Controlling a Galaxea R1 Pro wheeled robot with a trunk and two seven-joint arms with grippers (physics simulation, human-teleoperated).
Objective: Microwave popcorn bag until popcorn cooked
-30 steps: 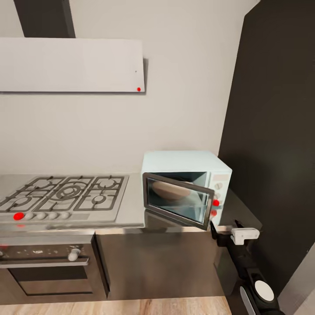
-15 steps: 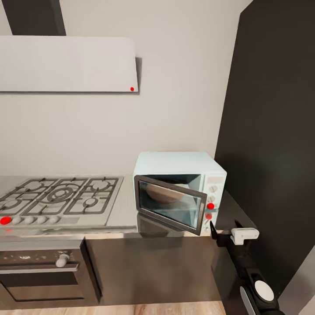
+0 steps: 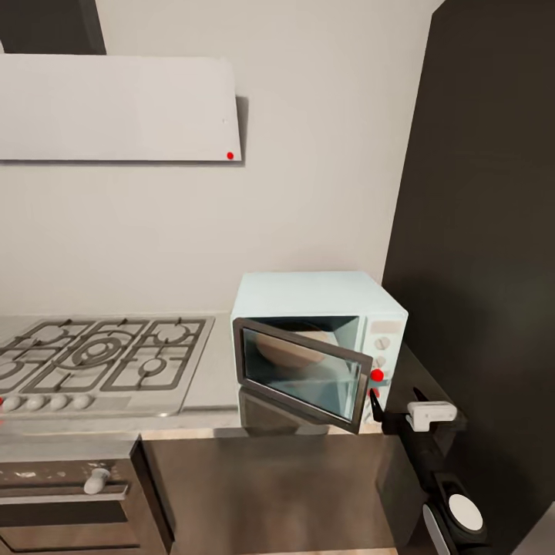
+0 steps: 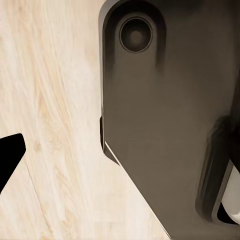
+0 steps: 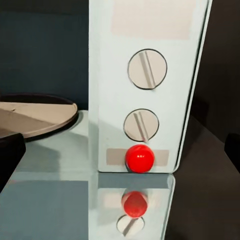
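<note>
The pale blue microwave [image 3: 308, 291] stands on the countertop [image 3: 212, 385] with its glass door [image 3: 301, 374] swung partly out from its left side. Through the glass a round tan plate sits inside the cavity. My right gripper [image 3: 396, 405] is open, low beside the door's free edge and in front of the control panel. In the right wrist view the panel's two knobs [image 5: 147, 69] and red light [image 5: 139, 158] lie straight ahead of the gripper [image 5: 120, 152]. A black left fingertip [image 4: 8, 156] hangs over the wooden floor.
A steel gas hob [image 3: 100, 354] lies left of the microwave, with an oven front [image 3: 62, 493] below and a white hood [image 3: 116, 108] above. A tall dark cabinet [image 3: 478, 231] rises close on the right. My dark base [image 4: 165, 125] sits beside the left gripper.
The camera has moved, so the whole view has shifted and the hob sits further left. The microwave door is still ajar and my right gripper keeps its place by the panel.
</note>
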